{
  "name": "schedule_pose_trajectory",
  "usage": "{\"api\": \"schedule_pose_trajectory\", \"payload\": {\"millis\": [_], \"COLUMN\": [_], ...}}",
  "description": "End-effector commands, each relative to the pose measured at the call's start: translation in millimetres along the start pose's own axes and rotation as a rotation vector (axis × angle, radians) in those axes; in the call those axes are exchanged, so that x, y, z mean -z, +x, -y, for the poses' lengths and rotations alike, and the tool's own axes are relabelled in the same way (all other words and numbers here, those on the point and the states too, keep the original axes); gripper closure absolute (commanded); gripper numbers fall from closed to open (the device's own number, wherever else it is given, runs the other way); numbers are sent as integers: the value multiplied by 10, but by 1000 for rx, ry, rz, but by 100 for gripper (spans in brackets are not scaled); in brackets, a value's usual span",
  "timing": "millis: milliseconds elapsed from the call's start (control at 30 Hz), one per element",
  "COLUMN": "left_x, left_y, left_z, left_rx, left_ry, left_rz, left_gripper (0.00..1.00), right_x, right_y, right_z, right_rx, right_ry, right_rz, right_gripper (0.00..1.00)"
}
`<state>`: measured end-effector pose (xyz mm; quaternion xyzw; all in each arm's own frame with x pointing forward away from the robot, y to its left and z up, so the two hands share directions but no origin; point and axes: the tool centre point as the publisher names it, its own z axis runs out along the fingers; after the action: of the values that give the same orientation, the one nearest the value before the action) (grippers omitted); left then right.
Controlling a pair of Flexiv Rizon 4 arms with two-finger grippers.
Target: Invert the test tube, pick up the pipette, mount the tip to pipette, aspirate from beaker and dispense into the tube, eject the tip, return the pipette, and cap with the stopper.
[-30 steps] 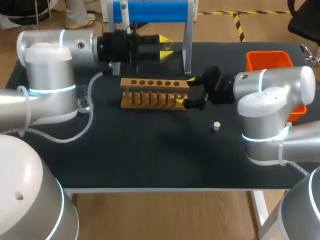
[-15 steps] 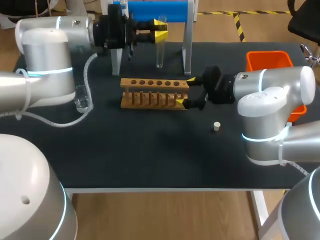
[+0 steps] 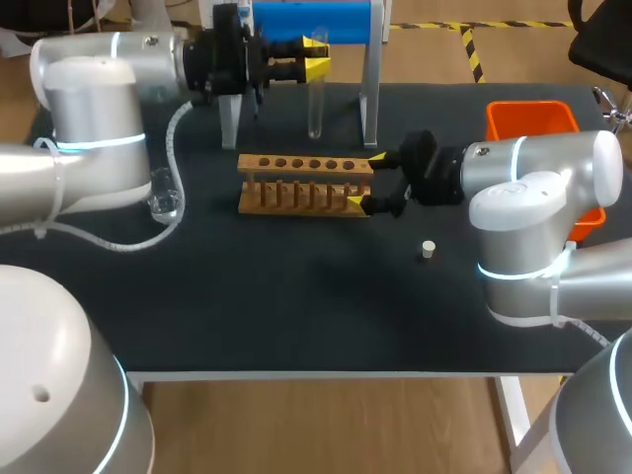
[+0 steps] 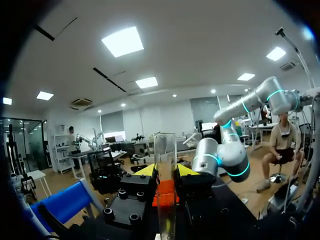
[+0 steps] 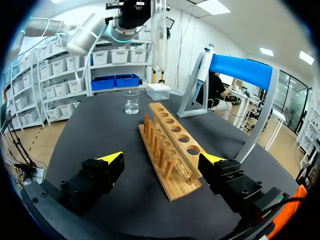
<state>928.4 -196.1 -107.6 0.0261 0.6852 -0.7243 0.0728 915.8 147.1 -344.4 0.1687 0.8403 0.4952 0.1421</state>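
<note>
My left gripper (image 3: 317,58) is raised at the back of the table, shut on a clear glass test tube (image 3: 315,109) that hangs upright in front of the blue pipette stand (image 3: 306,20). In the left wrist view the tube (image 4: 165,150) stands between the yellow fingertips (image 4: 146,170), open mouth upward. The wooden tube rack (image 3: 301,183) lies mid-table. My right gripper (image 3: 365,181) is open at the rack's right end, one finger on each side and clear of the wood (image 5: 170,145). The pipette (image 5: 201,65) hangs on its stand. A small white stopper (image 3: 427,249) lies in front of the right arm.
A glass beaker (image 3: 163,204) stands at the left, next to my left arm's cable. Beyond the rack in the right wrist view sits a white tip box (image 5: 159,91). An orange bin (image 3: 531,120) is at the table's far right.
My left arm has moved a little and turned with the tube, which now hangs upright in front of the stand. My right arm has not moved.
</note>
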Motion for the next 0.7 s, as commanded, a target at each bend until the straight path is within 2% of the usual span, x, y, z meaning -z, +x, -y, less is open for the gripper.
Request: {"api": "schedule_pose_trajectory", "payload": {"millis": [33,267,367,700], "left_x": [-3,10,-1,9], "left_y": [-68,-194,-248,-371], "left_z": [-146,-334,-406,-593], "left_rx": [2,40,55,97], "left_ry": [17,6,34,50], "left_rz": [-1,1,6,10], "left_gripper": [100,100,100,100], "right_x": [8,8,8,8], "right_y": [-6,-6,-6,-6], "right_z": [-2,-2,-2,-2], "right_rx": [0,0,0,0], "right_ry": [2,2,2,2], "right_rz": [-3,-3,-3,-3], "right_gripper": [0,0,0,0]}}
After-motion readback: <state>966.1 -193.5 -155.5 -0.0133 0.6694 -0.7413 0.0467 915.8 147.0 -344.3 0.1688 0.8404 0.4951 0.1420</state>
